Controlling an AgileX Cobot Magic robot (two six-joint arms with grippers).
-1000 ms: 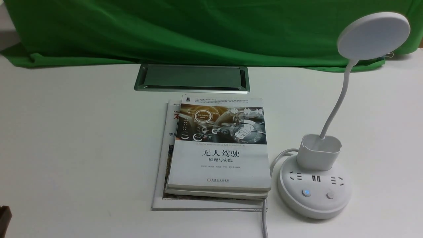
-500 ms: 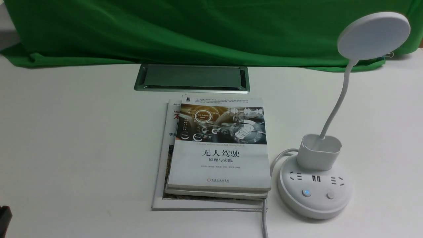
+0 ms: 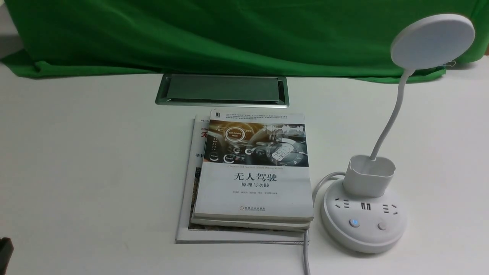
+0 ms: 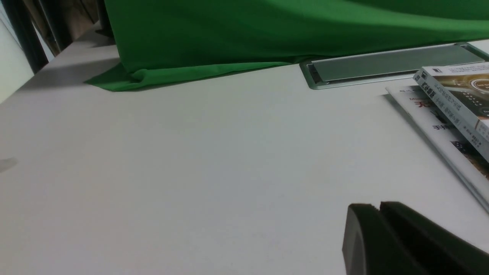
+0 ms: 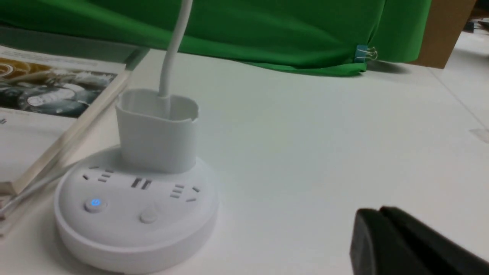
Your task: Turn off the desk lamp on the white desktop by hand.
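Worktop (image 3: 84, 160), white and flat, runs under a green cloth (image 3: 214, 34) draped along its far edge. At the near left corner the front view shows only a dark sliver of the left claw (image 3: 5, 249); in the left wrist view the left claw (image 4: 378, 208) has its two black fingers pressed together, holding nothing, above bare surface. Near the middle of the far edge, just in front of the cloth, sits a silver-framed grey hatch (image 3: 222, 90). Just in front of the hatch lies a stack of books (image 3: 252, 172), a thick one with a car-dashboard cover on top of a wider, thinner one. Close beside the books, toward the near right corner, stands the lamp (image 3: 363, 217): a round base with sockets and two buttons, the left button (image 3: 355, 222) glowing blue, a cup holder, a thin bent neck and a round flat head (image 3: 432, 41). Its white cord (image 3: 305, 256) runs off the near edge. The right claw (image 5: 376, 221) appears only in the right wrist view, fingers closed together and empty, apart from the lamp's base.
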